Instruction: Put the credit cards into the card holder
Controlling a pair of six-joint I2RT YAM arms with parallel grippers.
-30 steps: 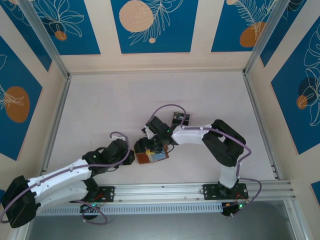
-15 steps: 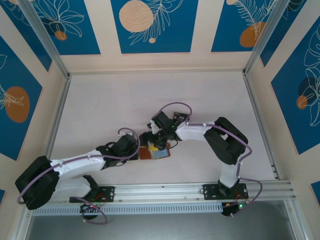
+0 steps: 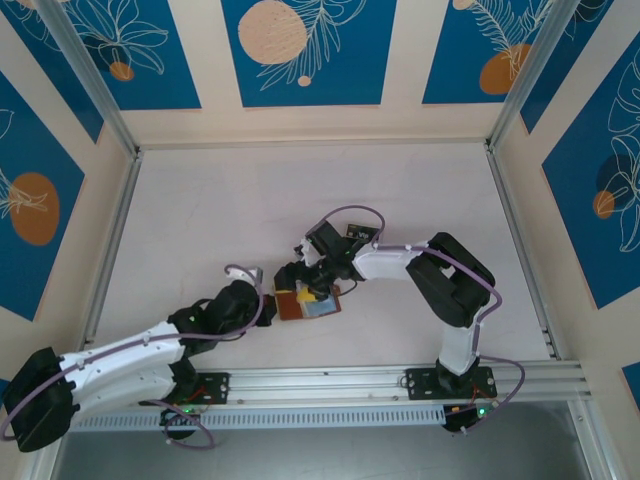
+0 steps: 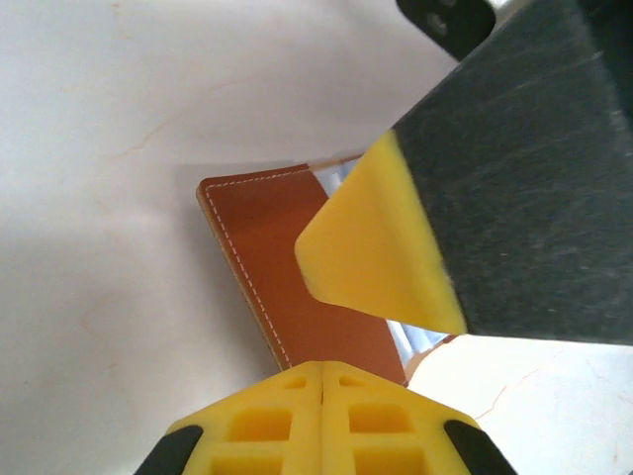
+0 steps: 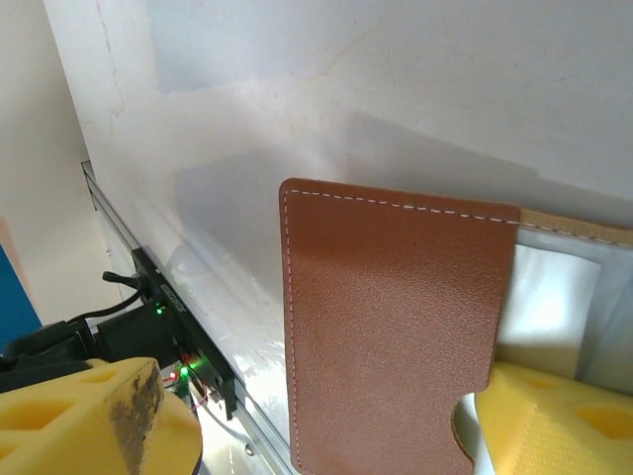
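Note:
The card holder (image 3: 306, 304) is a brown leather wallet lying open on the table, with a pale grey-blue pocket (image 5: 554, 297) showing beside its brown flap (image 5: 396, 327). My right gripper (image 3: 308, 284) hangs open over it. Its yellow fingers (image 5: 554, 421) stand on either side of the flap, nothing held. My left gripper (image 3: 264, 300) is shut, and its yellow fingertips (image 4: 321, 381) meet at the wallet's (image 4: 287, 257) left edge with nothing between them. A dark credit card (image 3: 358, 234) with pale markings sits behind the right arm.
The metal rail (image 3: 330, 382) with both arm bases runs along the near edge. Aluminium posts and walls fence the pale table (image 3: 220, 210) on three sides. The right gripper's black finger body fills the upper right of the left wrist view.
My left gripper has closed and reached in to the wallet's left edge, then eased back a little. My right gripper shifted slightly right over the wallet and opened wider.

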